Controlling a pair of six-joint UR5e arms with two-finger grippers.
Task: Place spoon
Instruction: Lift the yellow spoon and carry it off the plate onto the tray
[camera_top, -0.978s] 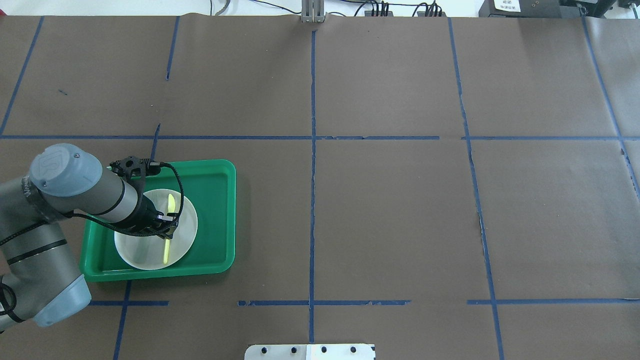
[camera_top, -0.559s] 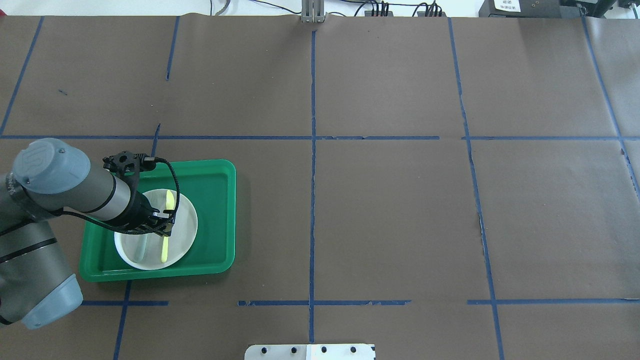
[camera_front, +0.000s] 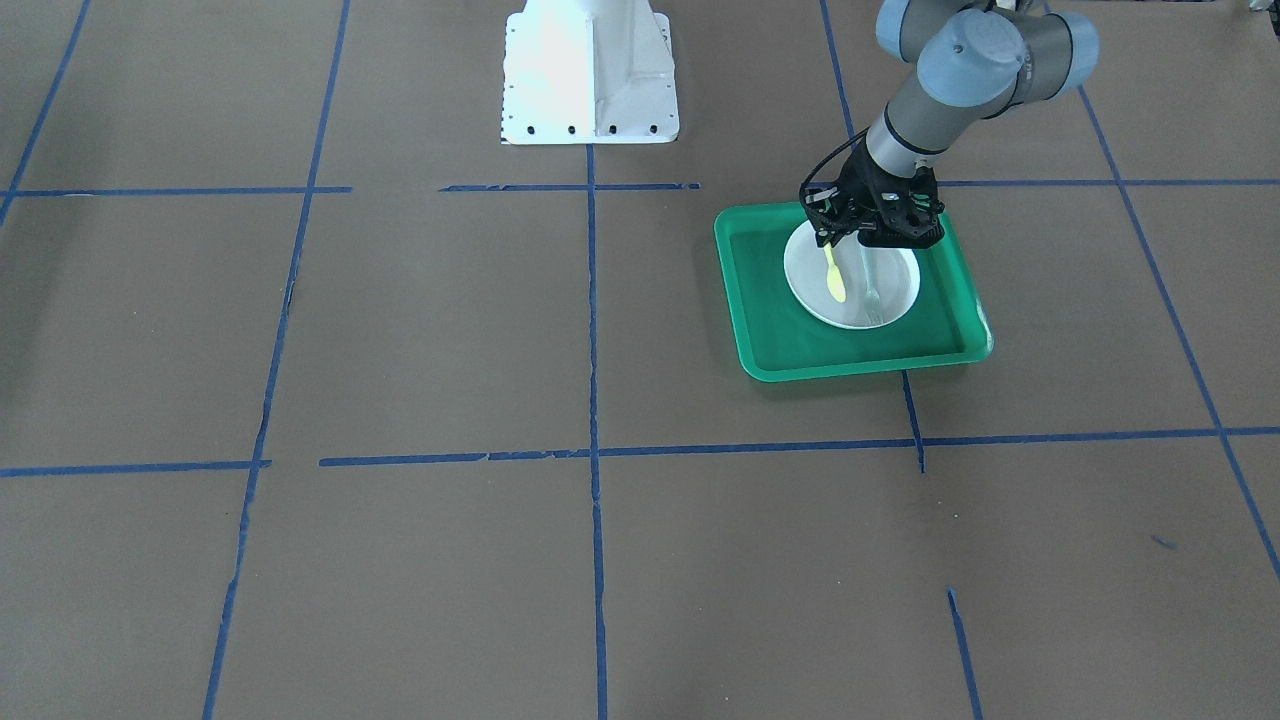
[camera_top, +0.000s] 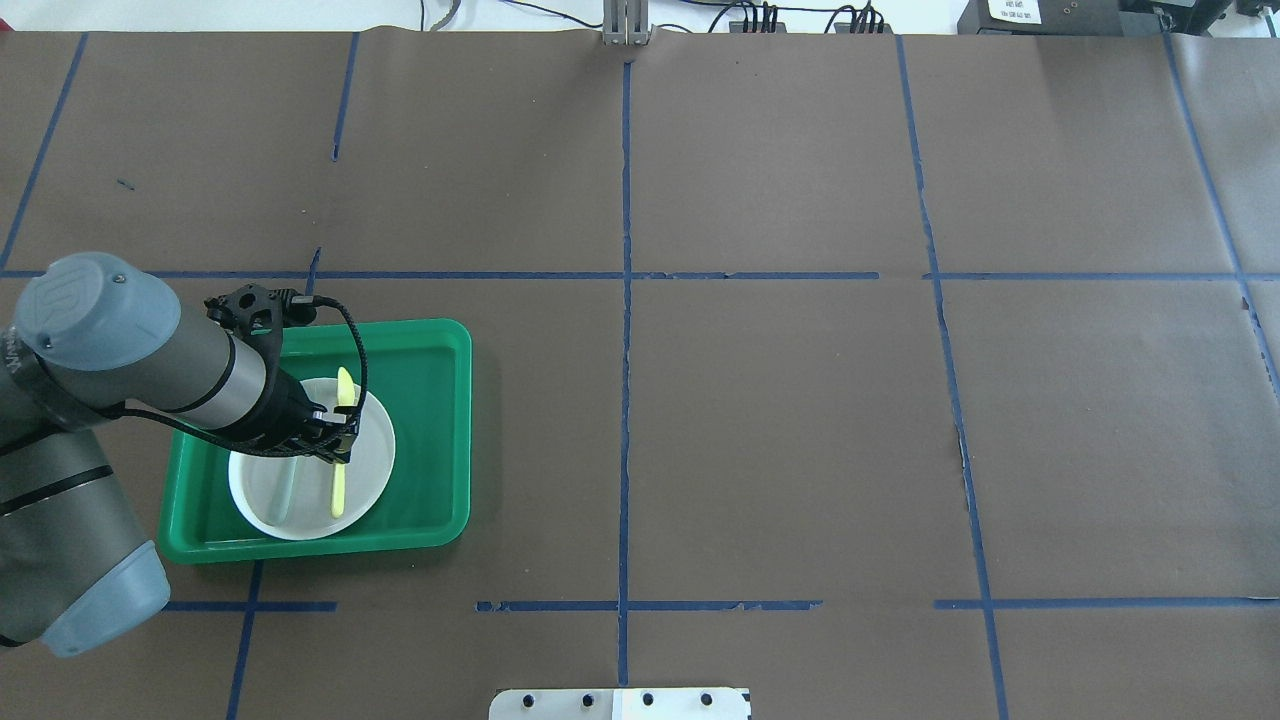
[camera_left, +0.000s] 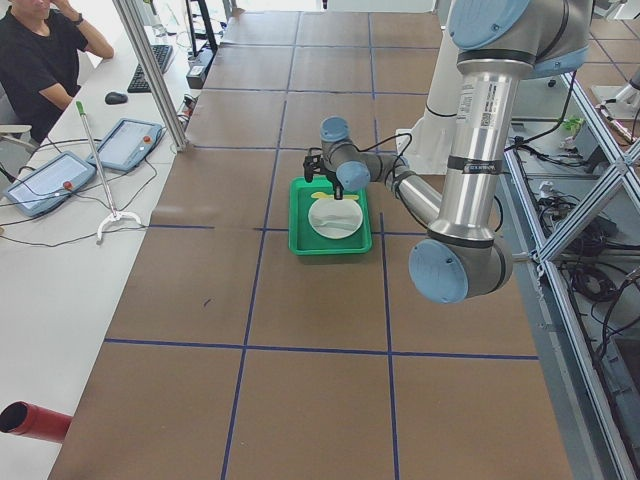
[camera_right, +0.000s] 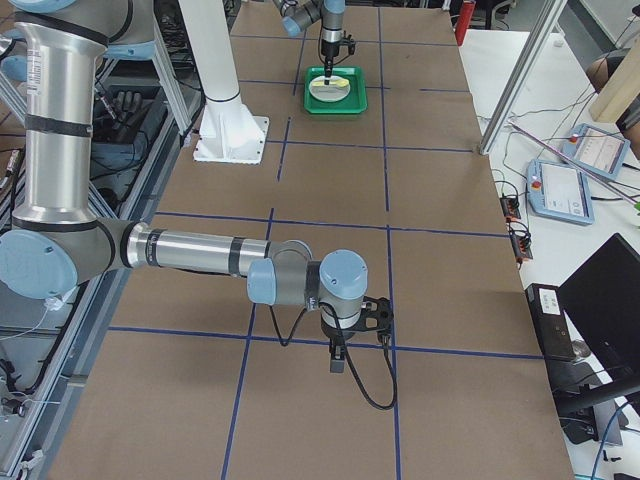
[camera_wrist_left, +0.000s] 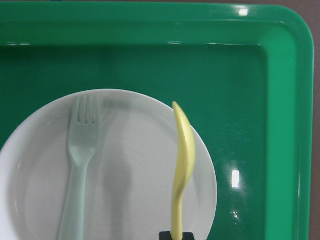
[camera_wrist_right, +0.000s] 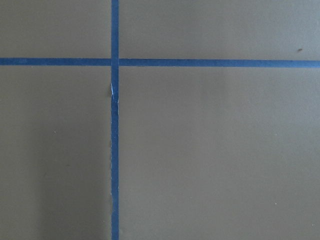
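The yellow spoon (camera_top: 340, 450) hangs in my left gripper (camera_top: 337, 447), which is shut on its handle over the white plate (camera_top: 372, 462) in the green tray (camera_top: 430, 400). In the left wrist view the spoon (camera_wrist_left: 182, 160) shows edge-on, tilted, above the plate's (camera_wrist_left: 130, 190) right side. In the front view the spoon (camera_front: 833, 280) points away from the gripper (camera_front: 828, 242). My right gripper (camera_right: 338, 362) shows only in the right side view, low over bare table far from the tray; I cannot tell whether it is open or shut.
A pale grey-green fork (camera_wrist_left: 80, 160) lies on the plate left of the spoon; it also shows in the overhead view (camera_top: 285, 495). The tray's raised rim (camera_wrist_left: 300, 125) surrounds the plate. The robot's white base (camera_front: 590, 70) stands at the table's near middle. Blue tape lines cross the brown table.
My left arm has risen a little, and the spoon in its gripper has shifted slightly toward the tray's far side. The fork still shows.
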